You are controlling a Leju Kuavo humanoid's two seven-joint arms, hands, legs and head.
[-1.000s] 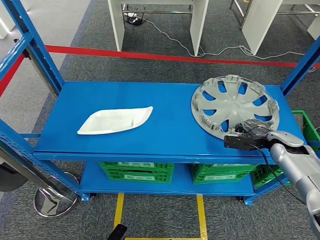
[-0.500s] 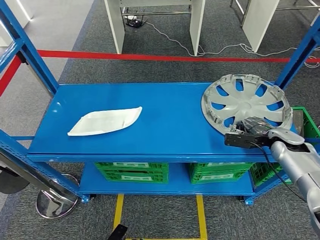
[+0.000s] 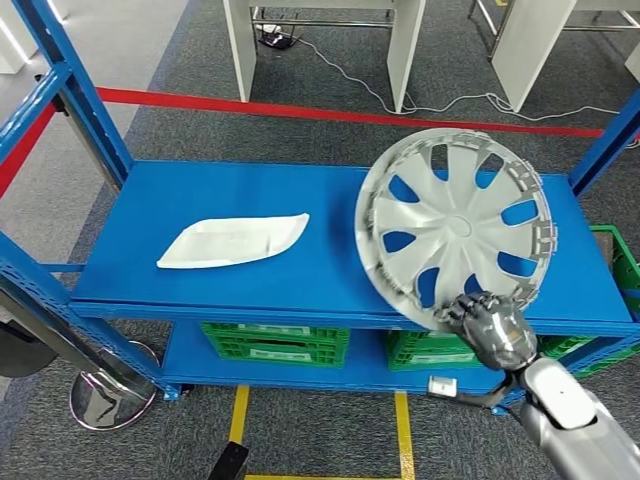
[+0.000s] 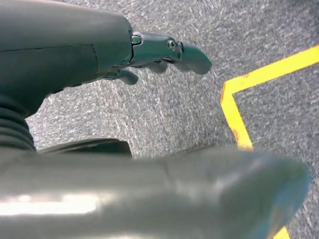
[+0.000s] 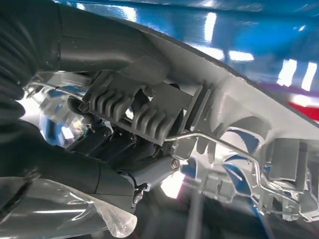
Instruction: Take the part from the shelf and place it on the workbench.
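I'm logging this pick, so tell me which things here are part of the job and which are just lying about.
Part of the job:
- silver wheel cover, tilted up off the shelf
- right hand, gripping its near rim
- blue shelf

Just lying about:
- white tray-like part on the shelf
- green crates on the lower level
- left hand, hanging over the carpet, holding nothing

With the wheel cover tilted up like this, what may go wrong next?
The right hand holds the wheel cover only at its near rim, so the raised, wide disc might twist or slip out of the fingers. Its near edge seems close to the blue shelf's front edge and could catch there when pulled out. The blue upright post stands near on the right; a swing that way might hit it.
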